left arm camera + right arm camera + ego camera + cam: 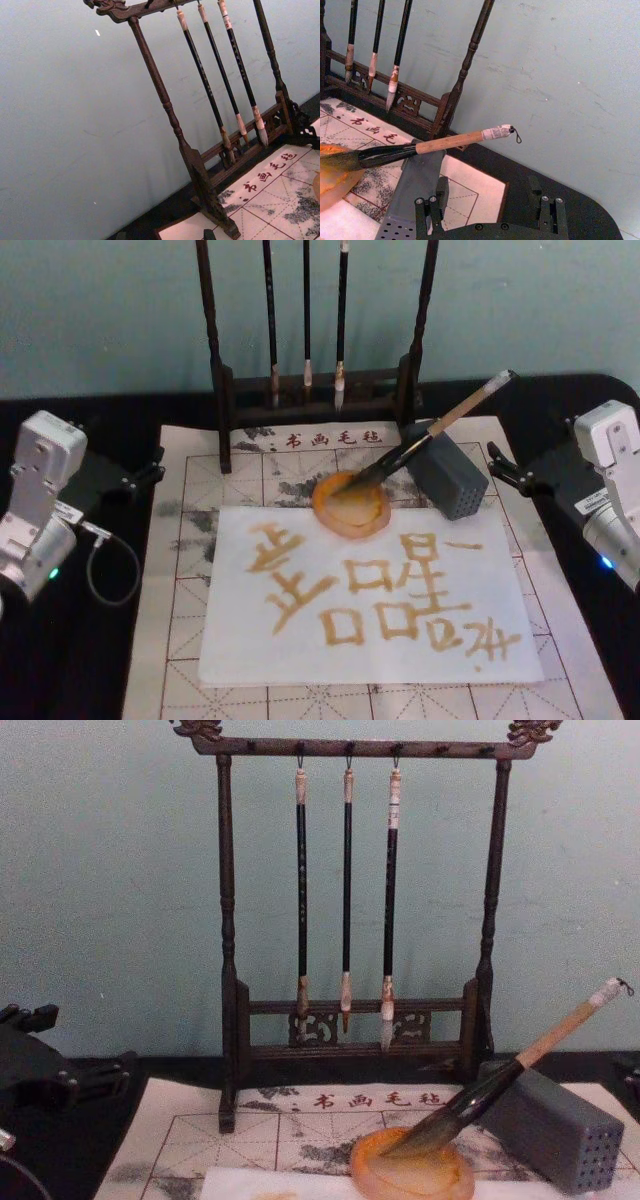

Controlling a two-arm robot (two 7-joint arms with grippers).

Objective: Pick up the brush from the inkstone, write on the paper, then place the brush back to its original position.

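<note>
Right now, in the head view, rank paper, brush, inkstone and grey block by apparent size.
1. Paper, largest by far.
2. Brush, longest of the rest, though thin.
3. Inkstone and grey block look about alike; not ranked.

The brush (440,430) has a tan handle, black lower part and white cap. The dish (345,527) is orange-amber. White paper (300,652) carries golden-brown characters; the cream mat (190,540) shows red grid lines and grey blotches.
</note>
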